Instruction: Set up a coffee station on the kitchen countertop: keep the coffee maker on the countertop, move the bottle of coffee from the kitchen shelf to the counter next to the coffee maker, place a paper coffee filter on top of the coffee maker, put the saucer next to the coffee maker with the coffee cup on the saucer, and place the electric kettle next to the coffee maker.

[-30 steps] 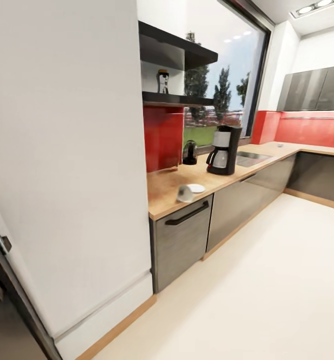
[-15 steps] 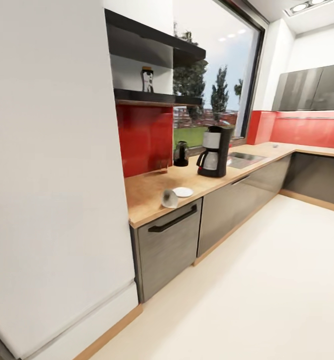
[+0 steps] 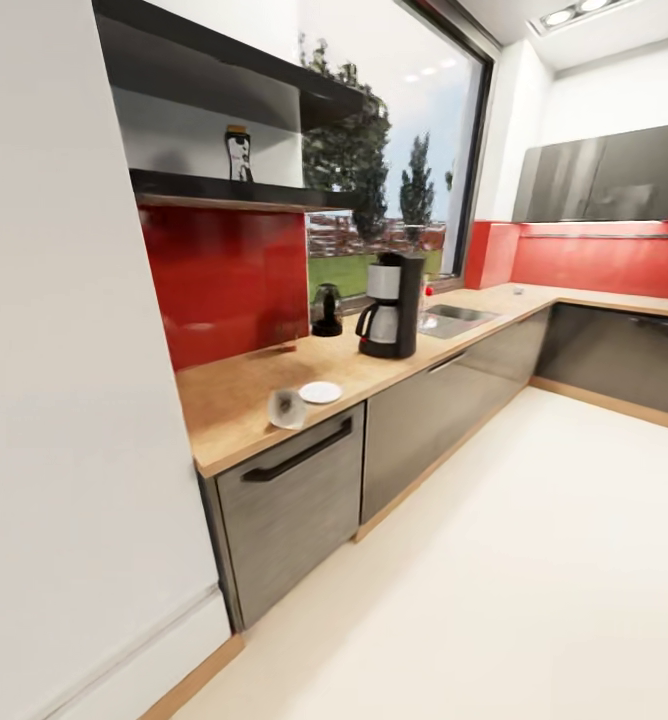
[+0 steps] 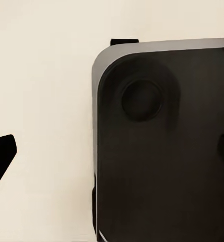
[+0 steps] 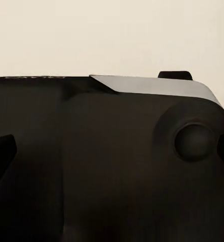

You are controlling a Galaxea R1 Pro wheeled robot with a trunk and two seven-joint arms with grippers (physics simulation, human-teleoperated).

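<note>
The coffee maker [image 3: 389, 305] stands on the kitchen countertop [image 3: 229, 395] in front of the window. Behind it to the left sits the dark electric kettle [image 3: 326, 310]. The bottle of coffee [image 3: 238, 153] stands on the black kitchen shelf [image 3: 224, 187] above the red backsplash. Near the counter's front edge lies the white saucer [image 3: 320, 392]. Beside it a white cone-like thing [image 3: 286, 408] lies on its side; it is too blurred to tell filter from cup. My left gripper [image 4: 112, 154] and right gripper [image 5: 112, 151] are open and empty, hanging over my dark base.
A tall white cabinet panel [image 3: 64, 400] fills the left, ending where the counter begins. Grey cabinet fronts [image 3: 294, 500] run below the worktop. A sink [image 3: 456, 314] lies past the coffee maker. Pale open floor [image 3: 534, 560] stretches right toward the corner counter [image 3: 624, 300].
The whole head view has shifted: the counter and its things now sit further left in the picture and the white panel takes less room. The things themselves have not moved.
</note>
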